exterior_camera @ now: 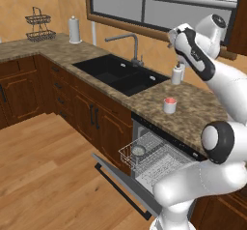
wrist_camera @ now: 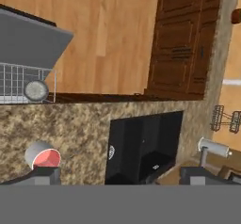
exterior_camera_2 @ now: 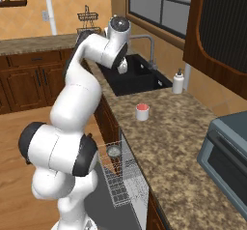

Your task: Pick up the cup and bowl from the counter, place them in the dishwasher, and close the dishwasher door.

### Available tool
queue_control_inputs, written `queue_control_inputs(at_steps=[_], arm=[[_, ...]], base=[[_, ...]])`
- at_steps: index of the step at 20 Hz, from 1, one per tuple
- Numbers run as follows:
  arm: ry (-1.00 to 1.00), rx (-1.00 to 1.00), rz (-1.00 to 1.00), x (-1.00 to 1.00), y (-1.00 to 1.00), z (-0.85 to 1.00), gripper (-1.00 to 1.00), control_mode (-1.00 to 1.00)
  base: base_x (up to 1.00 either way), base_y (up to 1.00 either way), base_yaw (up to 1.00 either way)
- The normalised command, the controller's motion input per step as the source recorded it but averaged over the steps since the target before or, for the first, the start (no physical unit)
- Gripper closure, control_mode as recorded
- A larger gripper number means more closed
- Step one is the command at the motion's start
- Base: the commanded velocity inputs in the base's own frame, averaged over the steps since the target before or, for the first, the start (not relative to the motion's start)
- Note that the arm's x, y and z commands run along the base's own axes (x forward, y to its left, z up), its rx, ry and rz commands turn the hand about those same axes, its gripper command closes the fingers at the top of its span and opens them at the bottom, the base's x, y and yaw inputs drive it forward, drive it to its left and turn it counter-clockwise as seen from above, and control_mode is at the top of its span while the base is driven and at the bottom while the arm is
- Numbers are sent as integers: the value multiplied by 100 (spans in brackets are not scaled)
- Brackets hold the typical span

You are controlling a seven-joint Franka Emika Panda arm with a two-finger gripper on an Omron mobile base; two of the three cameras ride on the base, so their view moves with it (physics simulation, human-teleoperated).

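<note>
My fingers (wrist_camera: 120, 175) spread open, holding nothing, above the cup (wrist_camera: 42, 156) on the worktop (wrist_camera: 75, 129), since the bowl (wrist_camera: 36, 90) already sits in the dishwasher (wrist_camera: 19, 82) rack.

Warm orange walls (exterior_camera: 19, 11). Light wood floor (exterior_camera: 43, 171). Dark brown cabinets (exterior_camera: 21, 89) below. Black sink (exterior_camera: 118, 74) with grey tap (exterior_camera: 130, 43). Big window (exterior_camera: 164, 4) above. Wire basket (exterior_camera: 39, 25) in the corner.

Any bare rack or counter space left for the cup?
Rack is bare except the bowl in its sink-side corner. Counter is bare between cup and toaster oven. Tighter near the soap bottle.
</note>
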Motion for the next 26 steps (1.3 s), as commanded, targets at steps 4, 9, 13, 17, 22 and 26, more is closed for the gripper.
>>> queue_control_inputs(at_steps=[4,9,13,17,22,26], arm=[[17,-53,19,27,2,-100,-100,-100],[5,-43,30,23,2,-80,-100,-100],[0,-36,35,22,0,-71,-100,-100],[4,-24,31,5,0,-70,-100,-100],[10,-21,27,6,0,-73,-100,-100],[15,-20,26,28,0,-69,-100,-100]], base=[[0,0,0],[0,0,0],[0,0,0],[0,0,0],[0,0,0],[0,0,0]])
